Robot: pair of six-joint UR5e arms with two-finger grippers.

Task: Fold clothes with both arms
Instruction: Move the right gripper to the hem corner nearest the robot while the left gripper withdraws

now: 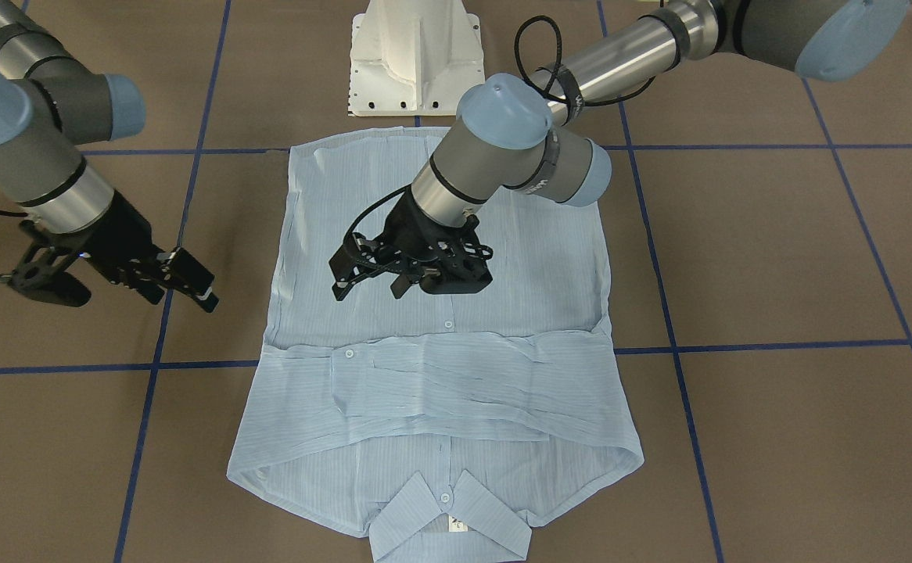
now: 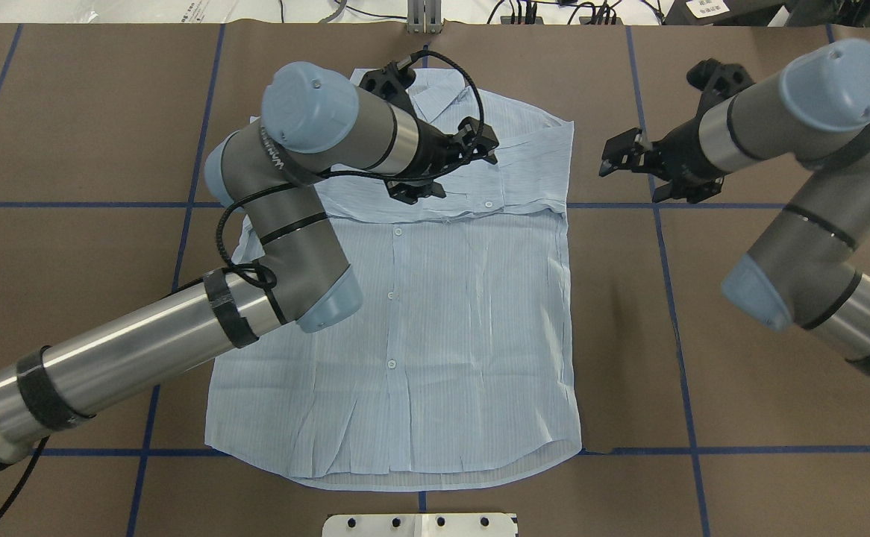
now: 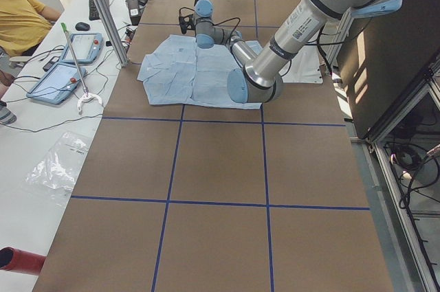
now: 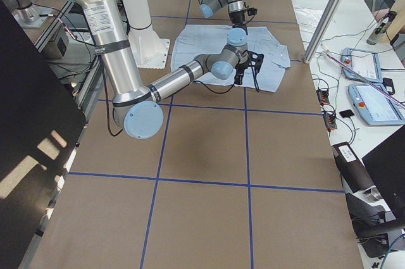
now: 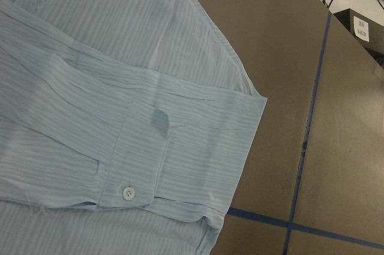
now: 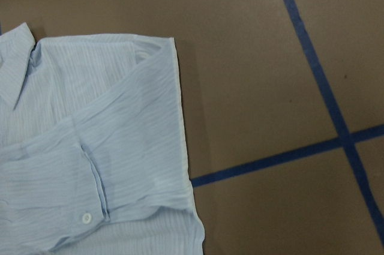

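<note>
The shirt, lying under the open, empty left hand and beside the open, empty right hand, is being folded, sleeves already crossed; hem corners are probably being gripped next.

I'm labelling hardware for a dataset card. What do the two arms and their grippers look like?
The left arm and right arm both have silver tubes, dark grey joints and light blue round caps, with black bands and looping black cables; white lettering marks one left-arm joint. The left gripper and right gripper are black, two-fingered, with skeletal linkage frames.
</note>
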